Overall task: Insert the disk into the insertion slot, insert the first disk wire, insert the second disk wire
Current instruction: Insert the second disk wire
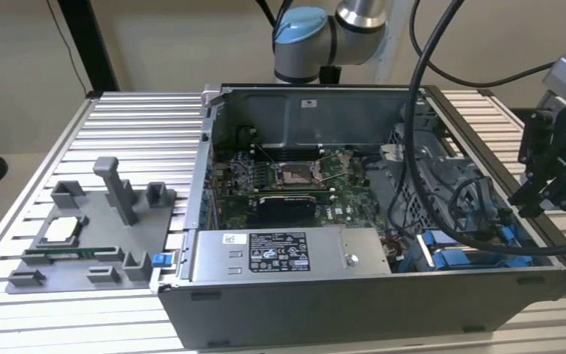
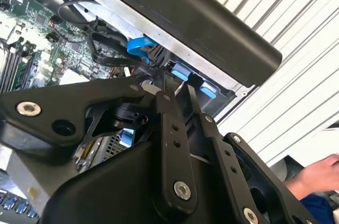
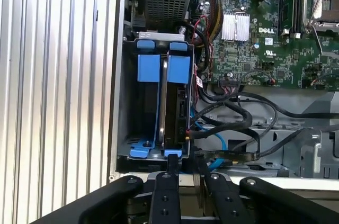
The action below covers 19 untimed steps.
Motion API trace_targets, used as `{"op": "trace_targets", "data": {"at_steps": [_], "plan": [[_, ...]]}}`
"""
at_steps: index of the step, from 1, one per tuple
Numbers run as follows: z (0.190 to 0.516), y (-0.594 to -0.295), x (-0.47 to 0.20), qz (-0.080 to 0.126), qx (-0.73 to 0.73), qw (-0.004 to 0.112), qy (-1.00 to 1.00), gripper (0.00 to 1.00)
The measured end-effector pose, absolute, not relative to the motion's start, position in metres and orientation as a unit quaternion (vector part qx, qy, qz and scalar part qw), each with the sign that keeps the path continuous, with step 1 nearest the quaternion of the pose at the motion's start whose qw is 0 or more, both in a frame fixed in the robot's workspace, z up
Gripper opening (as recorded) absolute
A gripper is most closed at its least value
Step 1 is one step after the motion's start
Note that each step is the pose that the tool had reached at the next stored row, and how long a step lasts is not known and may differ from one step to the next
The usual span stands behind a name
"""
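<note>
In the first wrist view the computer case (image 3: 119, 75) lies open. Its drive bay (image 3: 125, 102) already has the disk (image 3: 172, 113) standing on edge inside it. The gripper (image 3: 183, 163) hovers just over the bay's rim, fingers (image 3: 168, 164) narrowly parted and holding a cable plug. The loose wires (image 3: 233, 113) lie beside the bay. I judge the wire step is in hand, and it calls for a fine line-up.

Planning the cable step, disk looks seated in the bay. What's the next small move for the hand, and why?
Probably ease the held cable plug toward the disk's socket in the insertion slot. In the first wrist view the disk already sits in it, and I can't tell that any cable is plugged.
</note>
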<state>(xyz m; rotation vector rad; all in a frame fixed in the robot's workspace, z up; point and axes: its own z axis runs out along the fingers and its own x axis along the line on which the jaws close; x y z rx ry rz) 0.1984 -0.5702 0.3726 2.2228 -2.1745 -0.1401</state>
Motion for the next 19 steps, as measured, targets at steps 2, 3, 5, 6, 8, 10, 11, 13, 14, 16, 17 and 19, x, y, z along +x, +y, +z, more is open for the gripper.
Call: {"op": "trace_targets", "data": {"at_steps": [2,3,5,6,8,10,11,13,14,16,17,19], "plan": [[0.3725,-0.5702,0.1984,-0.045,0.714,0.014,-0.699,0.0],[0.3725,-0.5702,0.1985,-0.045,0.714,0.014,-0.699,0.0],[0.3717,-0.5701,0.1985,-0.045,0.714,0.015,-0.699,0.0],[0.3711,-0.57,0.1985,-0.046,0.714,0.015,-0.698,0.0],[0.3695,-0.5695,0.1985,-0.047,0.714,0.016,-0.698,0.0],[0.3676,-0.5692,0.1985,-0.048,0.714,0.017,-0.698,0.0],[0.3672,-0.5692,0.1985,-0.048,0.714,0.017,-0.698,0.0],[0.3666,-0.5692,0.1985,-0.048,0.714,0.017,-0.698,0.0],[0.3666,-0.5692,0.1985,-0.048,0.714,0.017,-0.698,0.0],[0.3666,-0.5692,0.1985,-0.048,0.714,0.017,-0.698,0.0],[0.3666,-0.5692,0.1985,-0.048,0.714,0.017,-0.698,0.0],[0.3665,-0.5692,0.1985,-0.048,0.714,0.017,-0.698,0.0]]}}
